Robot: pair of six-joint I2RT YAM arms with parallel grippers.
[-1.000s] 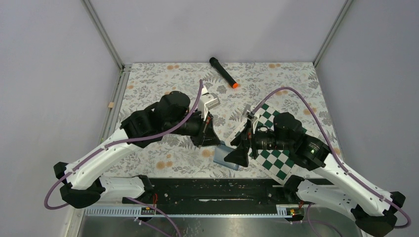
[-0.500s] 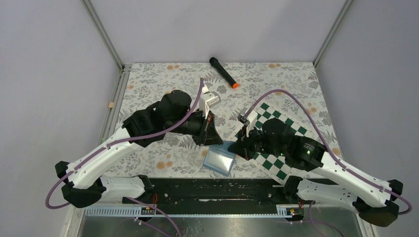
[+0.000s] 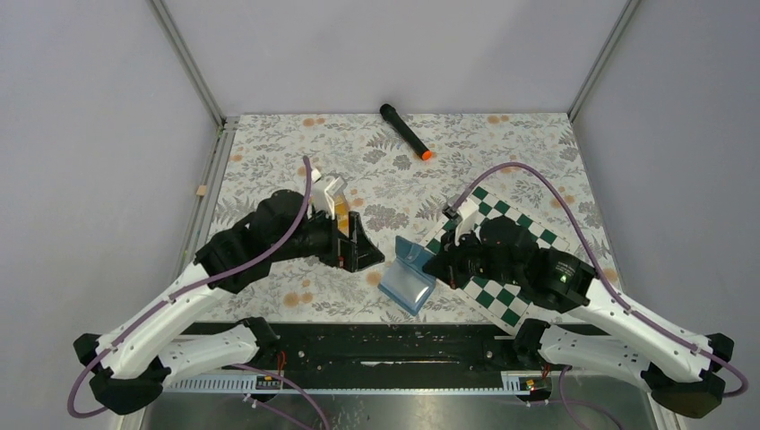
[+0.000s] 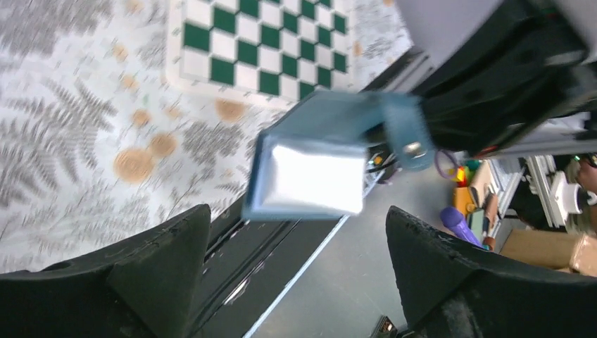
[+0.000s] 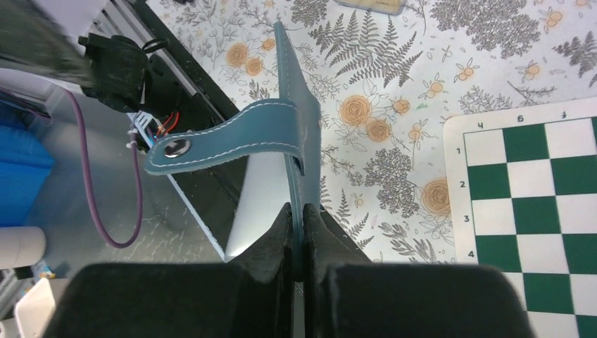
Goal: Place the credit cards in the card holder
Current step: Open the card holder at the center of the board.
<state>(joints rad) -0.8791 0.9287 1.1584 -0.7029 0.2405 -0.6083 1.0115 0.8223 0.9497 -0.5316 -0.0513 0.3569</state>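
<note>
The blue card holder [image 3: 408, 276] hangs open near the table's front edge, one flap upright and its pale inside facing up. My right gripper [image 3: 433, 266] is shut on that upright flap [image 5: 299, 120], and the snap tab [image 5: 211, 144] curls off to the left. My left gripper [image 3: 362, 251] stands open just left of the holder and touches nothing. In the left wrist view the holder [image 4: 317, 162] lies beyond the spread fingers [image 4: 162, 260]. An orange-yellow sliver [image 3: 343, 208] beside the left wrist may be the credit cards; the rest is hidden under the arm.
A green-and-white chessboard [image 3: 520, 233] lies under my right arm. A black microphone with an orange tip [image 3: 405, 132] rests at the back. The rim of a clear tray [image 5: 369, 4] shows just past the holder. The black base rail [image 3: 385, 345] runs along the near edge.
My left gripper let go of the card holder, opened and drew back left. My right gripper, open a second ago, closed on the holder, which now hangs open with one flap up.
</note>
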